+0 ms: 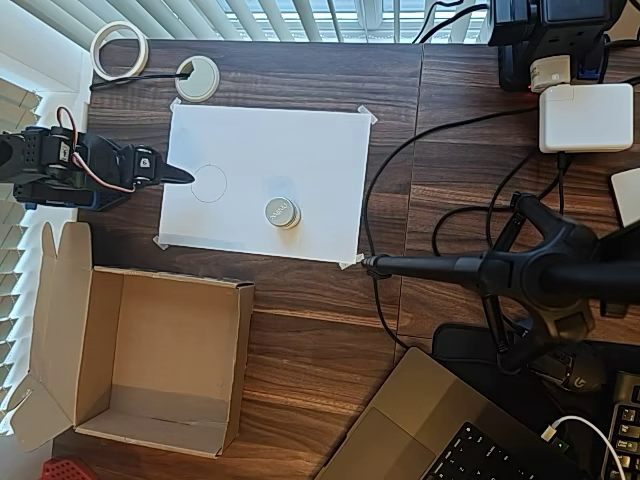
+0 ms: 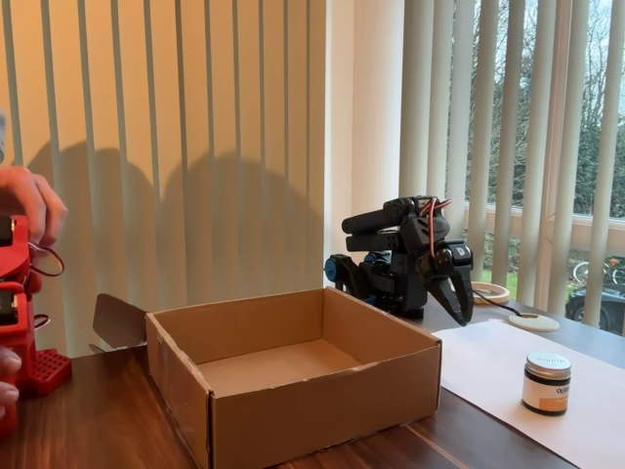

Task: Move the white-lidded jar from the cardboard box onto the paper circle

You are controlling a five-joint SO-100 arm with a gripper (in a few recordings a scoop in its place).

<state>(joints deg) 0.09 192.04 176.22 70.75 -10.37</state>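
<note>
White-lidded jar (image 1: 282,212) upright on the white sheet, right of the paper circle (image 1: 209,183); cardboard box (image 1: 150,360) open.

Brown cardboard box (image 1: 150,355); white-grey-lidded dark jar (image 2: 547,384); white sheet (image 1: 300,150); dark woodgrain table (image 1: 320,330).

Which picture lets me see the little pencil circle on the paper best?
The overhead view: looking straight down, the paper circle shows whole on the white sheet, beside the jar. The fixed view sees the sheet edge-on, so the line cannot be made out.
</note>
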